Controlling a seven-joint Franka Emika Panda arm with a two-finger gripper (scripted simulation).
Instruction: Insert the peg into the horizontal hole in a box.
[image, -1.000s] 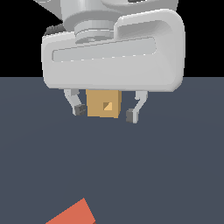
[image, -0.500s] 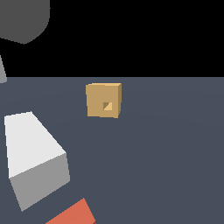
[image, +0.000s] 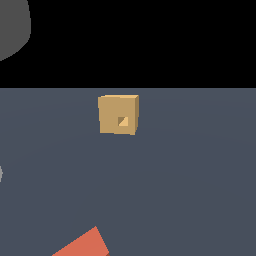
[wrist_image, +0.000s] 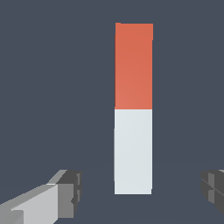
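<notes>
The box (image: 118, 115) is a tan cube on the dark grey floor, with the small square hole (image: 123, 121) in the face toward the exterior camera. Only the peg's orange-red end (image: 82, 245) shows at the bottom edge of the exterior view. In the wrist view the whole peg (wrist_image: 133, 109) lies flat, one half orange-red, the other half pale grey-white. My gripper (wrist_image: 141, 190) is open above the peg's white end, with one finger (wrist_image: 65, 192) on one side and the other finger (wrist_image: 214, 188) far out on the other side. Neither finger touches the peg.
A dark grey rounded part of the arm (image: 12, 27) shows in the upper corner at the exterior view's left. The floor (image: 190, 180) is plain dark grey-blue, with a black background behind it.
The hand, which hung in front of the box one second ago, swung down to the exterior view's left and has now left that view almost entirely. Box and peg have not moved.
</notes>
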